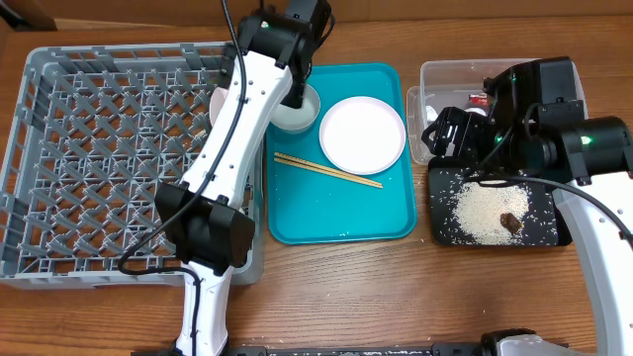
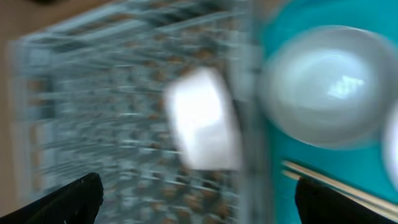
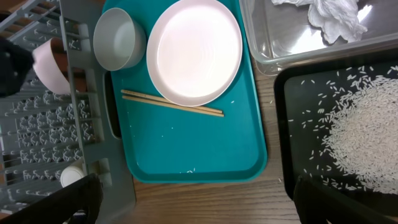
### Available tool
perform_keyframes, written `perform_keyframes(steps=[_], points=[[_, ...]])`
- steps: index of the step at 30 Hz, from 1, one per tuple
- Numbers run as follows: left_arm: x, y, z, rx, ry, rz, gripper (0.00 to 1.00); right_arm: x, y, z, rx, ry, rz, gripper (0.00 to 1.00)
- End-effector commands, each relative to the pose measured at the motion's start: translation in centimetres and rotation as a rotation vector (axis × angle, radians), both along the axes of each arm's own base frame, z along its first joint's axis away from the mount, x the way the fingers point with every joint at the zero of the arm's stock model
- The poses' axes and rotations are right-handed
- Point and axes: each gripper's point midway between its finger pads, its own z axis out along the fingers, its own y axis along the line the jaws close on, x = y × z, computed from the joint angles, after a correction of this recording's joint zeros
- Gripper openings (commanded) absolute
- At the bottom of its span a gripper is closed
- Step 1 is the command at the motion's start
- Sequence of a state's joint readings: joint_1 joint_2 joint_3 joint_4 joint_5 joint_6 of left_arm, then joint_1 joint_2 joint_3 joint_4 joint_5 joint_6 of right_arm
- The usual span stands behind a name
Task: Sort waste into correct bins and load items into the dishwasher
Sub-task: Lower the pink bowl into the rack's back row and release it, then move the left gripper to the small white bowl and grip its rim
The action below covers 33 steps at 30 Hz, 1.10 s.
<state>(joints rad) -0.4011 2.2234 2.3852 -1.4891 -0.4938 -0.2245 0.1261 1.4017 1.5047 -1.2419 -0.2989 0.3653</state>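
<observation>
Over rack [image 1: 99, 148] rim, left jaws wide; right jaws wide; wrapper [image 1: 481, 99] too small to read.

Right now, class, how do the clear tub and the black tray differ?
The clear tub is see-through with taller walls; the black tray is opaque and shallow. The clear tub holds a crumpled tissue; the black tray holds loose rice and a brown lump. Both are rectangular and sit next to each other beside the teal tray.
</observation>
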Motion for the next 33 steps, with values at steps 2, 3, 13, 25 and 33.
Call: perform_keyframes(steps=[2,3,13,25,33], points=[[-1.0,-5.9,-1.5,-0.332,0.085,-0.052,0.93,0.2,-0.2,-0.1,-0.012,-0.007,-0.002,1.00],[-0.8,-6.0,-1.7,-0.354,0.071,0.007,0.91,0.2,-0.2,-0.1,-0.012,-0.007,-0.001,1.00],[0.8,-7.9,-5.8,-0.441,0.048,0.228,0.84,0.2,-0.2,-0.1,-0.011,-0.006,-0.001,1.00],[0.3,-8.0,-10.8,-0.464,0.077,0.556,0.57,0.2,-0.2,-0.1,-0.012,-0.006,-0.002,1.00],[-1.8,-6.6,-14.0,-0.449,0.036,0.957,0.62,0.2,-0.2,-0.1,-0.011,-0.007,-0.001,1.00]])
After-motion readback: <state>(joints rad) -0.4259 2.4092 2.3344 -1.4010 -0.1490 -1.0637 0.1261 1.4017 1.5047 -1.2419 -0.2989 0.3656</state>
